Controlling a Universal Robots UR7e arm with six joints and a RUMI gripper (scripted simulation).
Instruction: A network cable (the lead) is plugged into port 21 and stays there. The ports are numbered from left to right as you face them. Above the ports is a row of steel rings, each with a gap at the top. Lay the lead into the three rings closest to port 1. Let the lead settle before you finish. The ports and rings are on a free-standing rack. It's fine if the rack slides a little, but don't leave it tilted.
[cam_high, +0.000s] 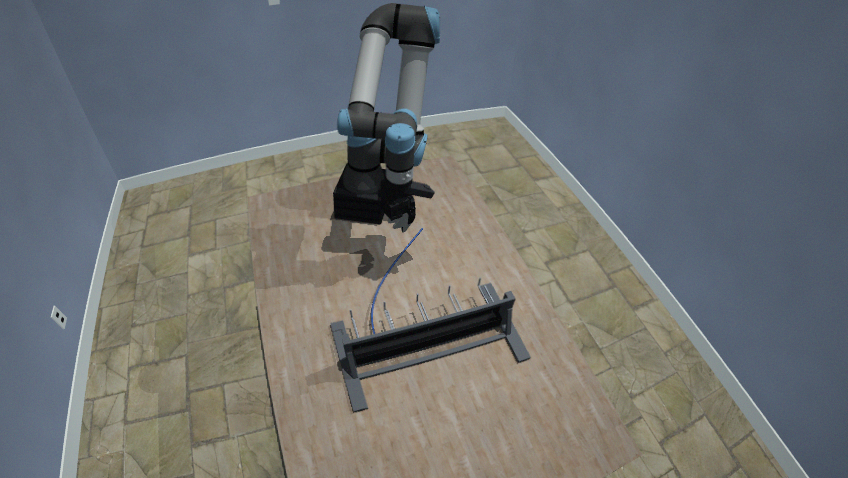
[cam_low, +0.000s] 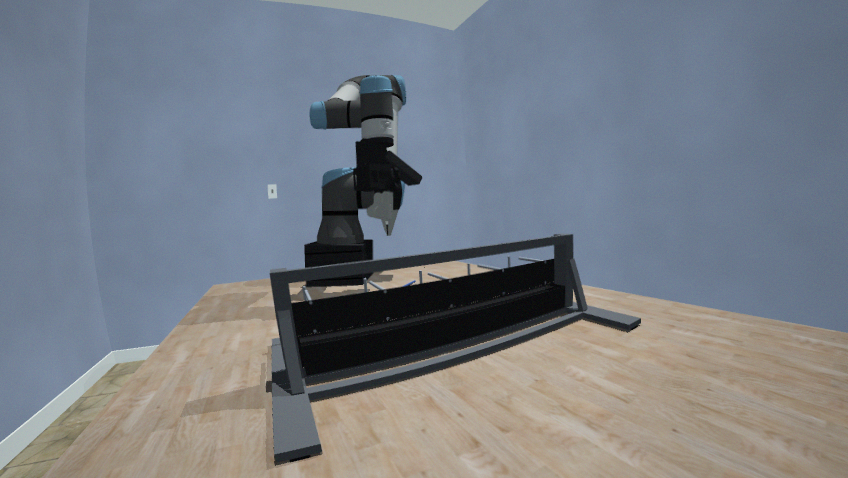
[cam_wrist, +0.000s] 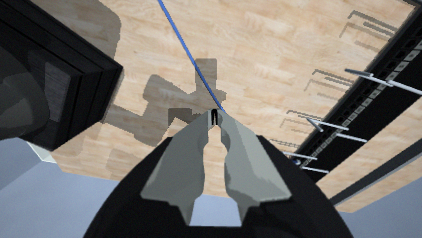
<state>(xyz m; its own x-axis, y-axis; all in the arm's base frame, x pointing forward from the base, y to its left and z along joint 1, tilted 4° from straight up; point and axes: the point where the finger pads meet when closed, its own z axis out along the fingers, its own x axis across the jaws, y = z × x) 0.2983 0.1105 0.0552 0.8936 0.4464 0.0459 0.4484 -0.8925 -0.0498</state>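
Note:
The blue lead (cam_high: 373, 304) (cam_low: 407, 283) (cam_wrist: 186, 49) runs from the port face near the rack's left end in the top view in a curve over the table, its free end toward the robot. It passes between the two leftmost rings there and lies in none of the three rings at the port 1 end, on the right. Those rings (cam_high: 422, 308) (cam_high: 454, 298) (cam_high: 486, 292) stick out from the upright rack (cam_high: 356, 394) (cam_low: 296, 427). My gripper (cam_high: 404, 229) (cam_low: 387, 233) (cam_wrist: 214, 109) is shut and empty above the table. In the wrist view the lead passes behind its tips.
The robot's black base (cam_high: 358, 204) (cam_low: 338, 261) (cam_wrist: 95, 90) stands close behind the gripper. The rack's top bar (cam_low: 415, 259) spans between its end posts. The wooden table (cam_high: 475, 415) (cam_low: 534, 403) has its edge beyond the rack's left foot in the top view.

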